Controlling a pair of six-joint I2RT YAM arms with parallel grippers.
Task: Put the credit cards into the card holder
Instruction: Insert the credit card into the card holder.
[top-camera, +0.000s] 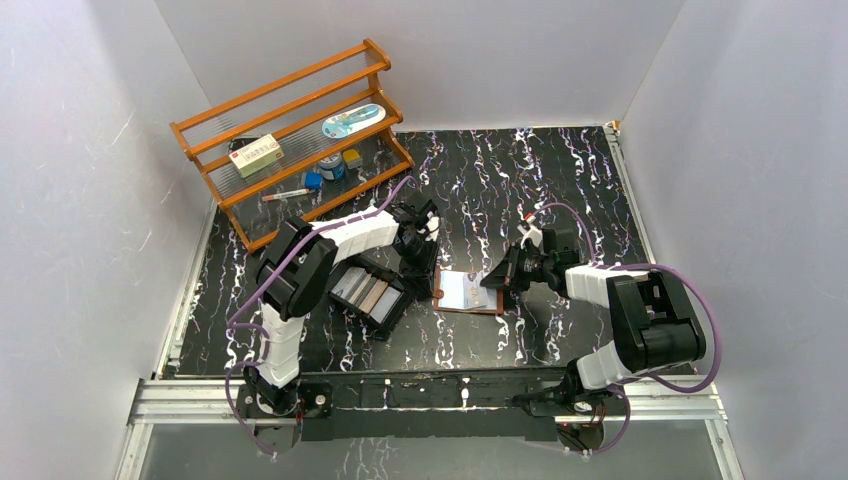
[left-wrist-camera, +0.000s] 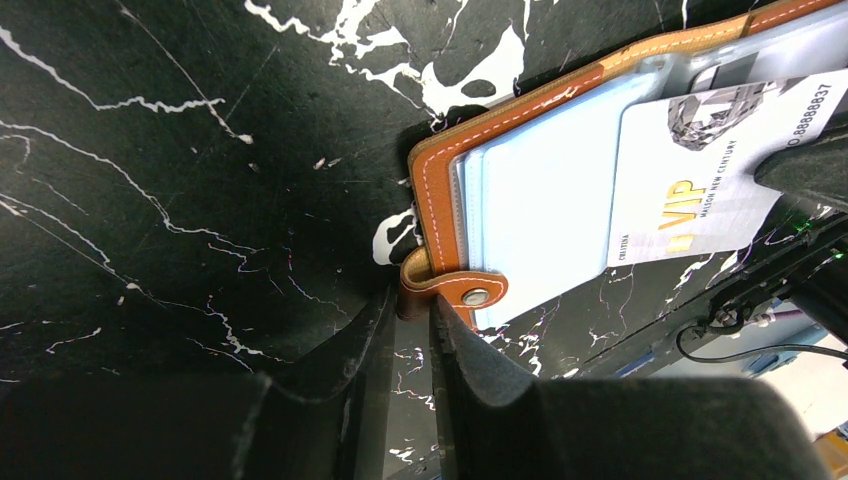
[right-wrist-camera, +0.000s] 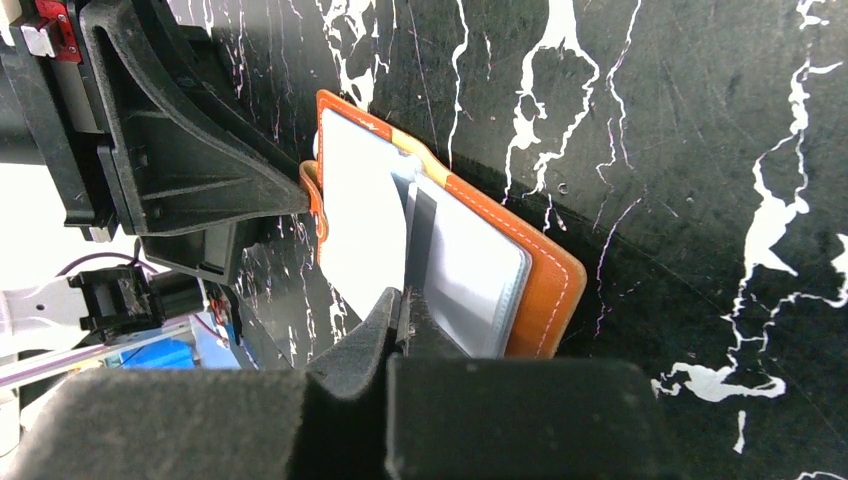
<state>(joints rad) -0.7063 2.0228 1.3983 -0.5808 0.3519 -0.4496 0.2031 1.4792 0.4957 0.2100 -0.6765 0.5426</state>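
The brown card holder (top-camera: 462, 296) lies open on the black marbled table, pale pockets up. My left gripper (top-camera: 430, 278) is at its left edge, shut on the holder's snap strap (left-wrist-camera: 455, 290). In the left wrist view the fingers (left-wrist-camera: 420, 305) pinch the strap's loop. My right gripper (top-camera: 500, 280) is at the holder's right side, shut on the edge of a white VIP credit card (left-wrist-camera: 690, 170) that lies across the inner pockets. In the right wrist view the card (right-wrist-camera: 360, 220) rises from the closed fingers (right-wrist-camera: 405, 300) beside the clear sleeve and leather cover (right-wrist-camera: 545, 290). More credit cards (top-camera: 365, 290) sit in the tray.
A shallow black tray (top-camera: 385, 318) stands just left of the holder, under the left arm. A wooden rack (top-camera: 290, 130) with a box and small items fills the back left. White walls enclose the table on three sides.
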